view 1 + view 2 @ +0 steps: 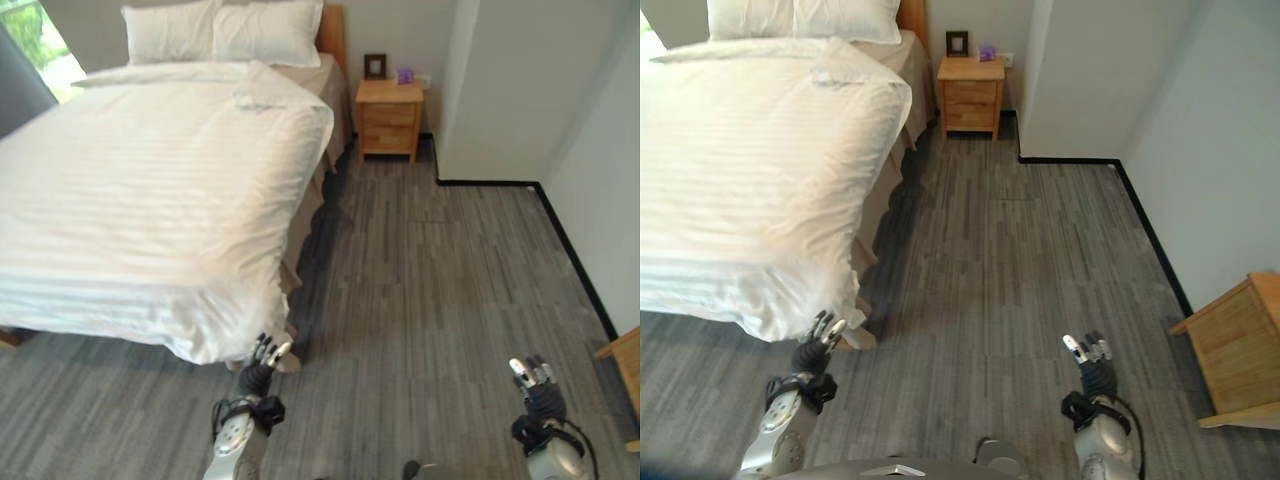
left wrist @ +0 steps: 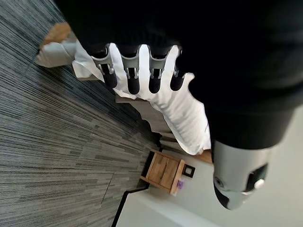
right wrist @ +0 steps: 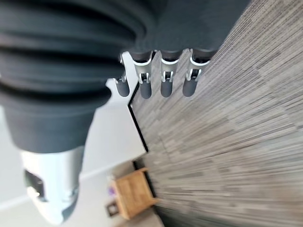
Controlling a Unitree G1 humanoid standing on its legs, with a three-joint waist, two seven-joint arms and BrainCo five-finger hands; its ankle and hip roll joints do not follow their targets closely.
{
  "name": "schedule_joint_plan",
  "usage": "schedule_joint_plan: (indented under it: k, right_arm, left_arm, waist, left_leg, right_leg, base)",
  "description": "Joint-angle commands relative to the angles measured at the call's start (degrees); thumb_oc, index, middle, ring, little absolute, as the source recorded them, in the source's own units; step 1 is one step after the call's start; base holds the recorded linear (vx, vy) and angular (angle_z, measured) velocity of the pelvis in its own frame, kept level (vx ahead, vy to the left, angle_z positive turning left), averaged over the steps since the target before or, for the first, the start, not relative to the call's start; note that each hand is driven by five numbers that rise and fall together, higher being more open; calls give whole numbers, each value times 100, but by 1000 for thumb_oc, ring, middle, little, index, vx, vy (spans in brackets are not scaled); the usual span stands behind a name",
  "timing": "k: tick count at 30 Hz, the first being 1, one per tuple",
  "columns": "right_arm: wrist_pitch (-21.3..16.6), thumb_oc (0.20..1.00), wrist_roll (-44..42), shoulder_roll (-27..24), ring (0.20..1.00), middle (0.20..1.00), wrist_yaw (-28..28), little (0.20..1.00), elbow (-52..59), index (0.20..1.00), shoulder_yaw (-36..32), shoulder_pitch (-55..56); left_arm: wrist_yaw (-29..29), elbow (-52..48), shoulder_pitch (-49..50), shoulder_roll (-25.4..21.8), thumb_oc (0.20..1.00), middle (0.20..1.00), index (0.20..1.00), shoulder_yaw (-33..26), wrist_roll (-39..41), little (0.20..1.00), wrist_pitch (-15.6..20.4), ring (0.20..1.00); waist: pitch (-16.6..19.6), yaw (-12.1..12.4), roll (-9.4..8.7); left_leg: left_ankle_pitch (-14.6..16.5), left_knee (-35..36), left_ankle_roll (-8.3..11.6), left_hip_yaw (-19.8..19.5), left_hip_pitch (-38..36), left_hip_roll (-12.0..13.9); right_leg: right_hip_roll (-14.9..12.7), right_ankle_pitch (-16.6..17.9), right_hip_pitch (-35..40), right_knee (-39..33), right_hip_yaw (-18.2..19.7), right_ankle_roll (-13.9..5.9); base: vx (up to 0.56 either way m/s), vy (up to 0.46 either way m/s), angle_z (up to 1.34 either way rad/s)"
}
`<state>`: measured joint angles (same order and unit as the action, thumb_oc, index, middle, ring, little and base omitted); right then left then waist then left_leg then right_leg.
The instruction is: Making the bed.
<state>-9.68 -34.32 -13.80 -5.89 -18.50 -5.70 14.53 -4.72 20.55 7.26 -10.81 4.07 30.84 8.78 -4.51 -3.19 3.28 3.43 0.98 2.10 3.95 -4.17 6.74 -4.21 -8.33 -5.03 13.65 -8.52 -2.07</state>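
While both hands (image 1: 268,352) (image 1: 533,374) hover open-fingered, bed (image 1: 150,190) and nightstand (image 1: 389,118) stand ahead — floor (image 1: 430,290) between.

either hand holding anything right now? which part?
Nothing held. Left hand hangs open just short of the duvet corner at the bed's foot; right hand is open over bare floor.

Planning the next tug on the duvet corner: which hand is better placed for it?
Probably the left hand: its straight fingers reach up beside the duvet's hanging corner. The right hand, also open, hangs over bare floor, well away from the bed.
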Motion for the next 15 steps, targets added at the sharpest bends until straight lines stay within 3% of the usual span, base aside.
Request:
schedule_joint_plan:
  k: [1,4,15]
  right_arm:
    - [-180,1000,76,-27,1000,1000,142,1000,252,1000,244,-245]
    - [9,1000,428,-232,1000,1000,319,1000,415,1000,404,-468]
    - [19,1000,473,-48,1000,1000,397,1000,275,1000,498,-501]
  left_arm:
    - [-145,-315,-105,-513,1000,1000,1000,-364,-264,1000,263,1000]
    - [-24,-387,-66,-674,1000,1000,1000,-394,-472,1000,125,1000]
    - [16,48,273,-566,1000,1000,1000,-650,-556,1000,64,1000]
  waist:
    - [267,69,-372]
    - [289,178,-406]
    - [194,370,-477]
  left_leg:
    - [-478,220,81,-101,39,-280]
    - [-513,312,4,-183,44,-397]
    - [-385,263,-165,-179,62,-549]
  right_leg:
    - [-113,779,751,-1313,228,-417]
    - [-206,834,765,-1310,182,-478]
    - [-403,912,681,-1137,189,-638]
  base:
    - [-60,126,-9]
    - [-36,120,6]
    - [7,73,6]
